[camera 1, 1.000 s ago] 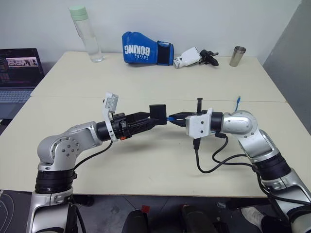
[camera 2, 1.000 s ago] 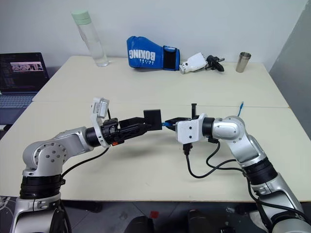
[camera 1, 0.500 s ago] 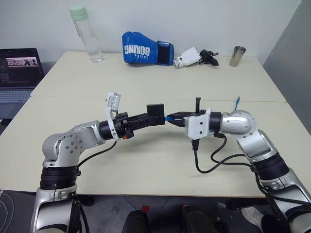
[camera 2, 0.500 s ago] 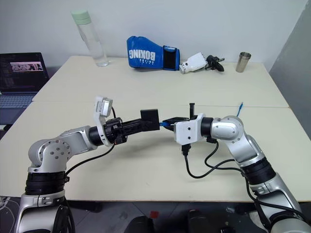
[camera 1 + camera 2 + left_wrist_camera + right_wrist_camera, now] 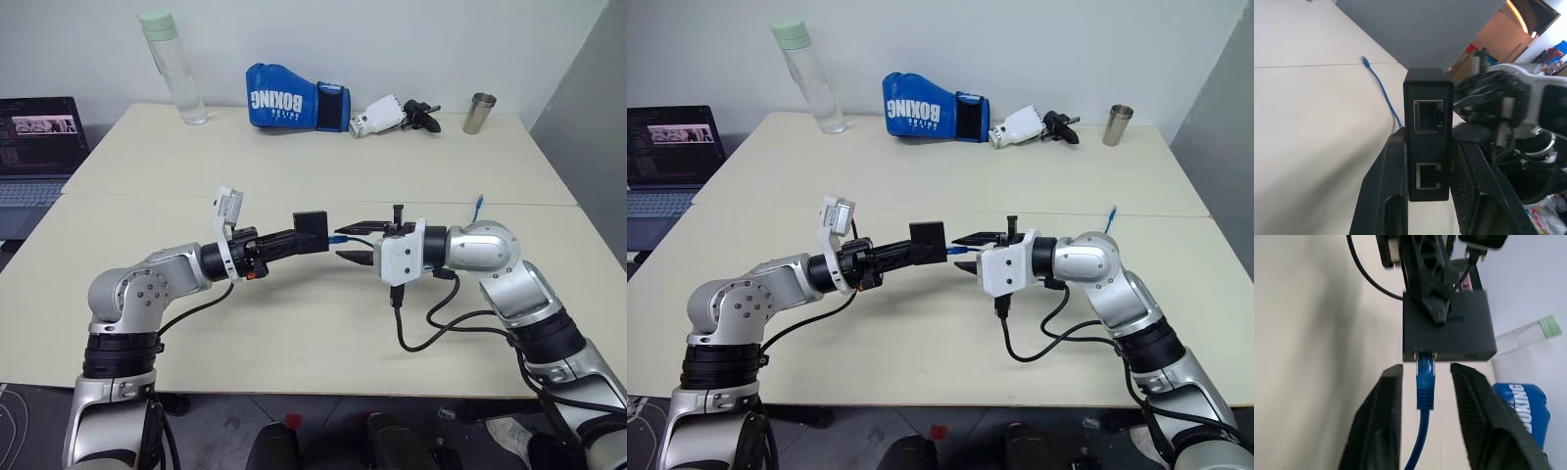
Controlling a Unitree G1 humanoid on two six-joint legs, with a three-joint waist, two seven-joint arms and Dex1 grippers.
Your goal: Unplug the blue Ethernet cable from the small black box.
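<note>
The small black box [image 5: 313, 226] is held above the table, with my left gripper [image 5: 302, 237] shut on it from the left. In the left wrist view the box [image 5: 1427, 132] sits between my fingers [image 5: 1386, 196] and shows two empty ports on the edge facing the camera. The blue Ethernet cable's plug [image 5: 1425, 374] sits in a port on the box's opposite edge [image 5: 1448, 335]. My right gripper [image 5: 340, 243] is open, one finger on each side of the plug and neither touching it. The cable trails to its far end [image 5: 479, 204] on the table.
Along the back of the table are a water bottle [image 5: 176, 69], a blue boxing glove [image 5: 292, 98], a black-and-white gadget [image 5: 392, 116] and a metal cup [image 5: 479, 113]. A laptop [image 5: 37, 147] is at the far left. A black robot cable [image 5: 431, 328] loops under my right wrist.
My left gripper closed on the black box. My right gripper, shut on the blue plug before, has opened and let go of it. Neither hand has shifted much.
</note>
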